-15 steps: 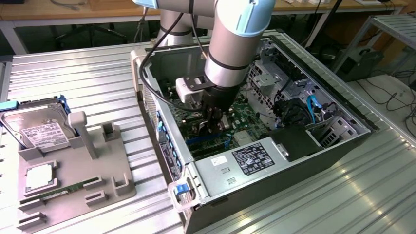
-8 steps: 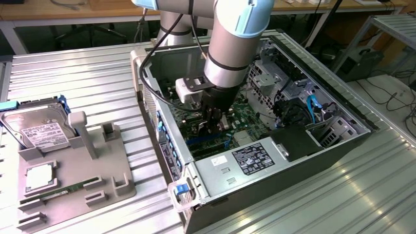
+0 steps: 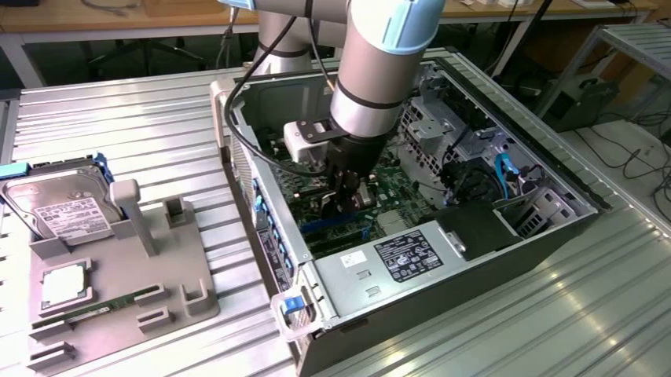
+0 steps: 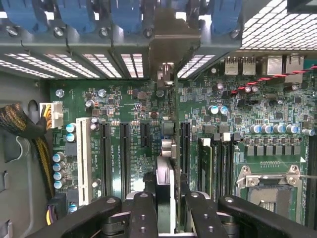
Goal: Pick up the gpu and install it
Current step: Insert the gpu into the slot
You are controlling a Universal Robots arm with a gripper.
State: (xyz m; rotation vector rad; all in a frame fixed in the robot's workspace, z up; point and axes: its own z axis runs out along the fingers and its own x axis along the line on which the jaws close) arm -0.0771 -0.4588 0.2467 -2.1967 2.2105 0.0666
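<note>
Holding the gpu (image 4: 167, 173) edge-on, the gripper (image 4: 166, 208) reaches down inside the open computer case (image 3: 346, 306).

Nearest in the exterior view, a grey holder tray (image 3: 105, 314) sits toward the bench's (image 3: 504, 330) front left corner, carrying a hard drive (image 3: 63, 212) upright in its slot, a square chip (image 3: 65, 284) and a memory stick (image 3: 100, 305) lying flat. Beside it the case lies on its side with its power supply (image 3: 394, 259) at the near end. Deeper in, the arm (image 3: 383, 55) comes down from above, its jaws clenched on the card just over the green motherboard (image 4: 129, 99). From the wrist view the card stands on edge between the fingers (image 4: 141, 213), lined up along the black expansion slots (image 4: 124, 153), its metal bracket (image 4: 168, 39) against the case's rear wall by the blue slot clips (image 4: 124, 15).
</note>
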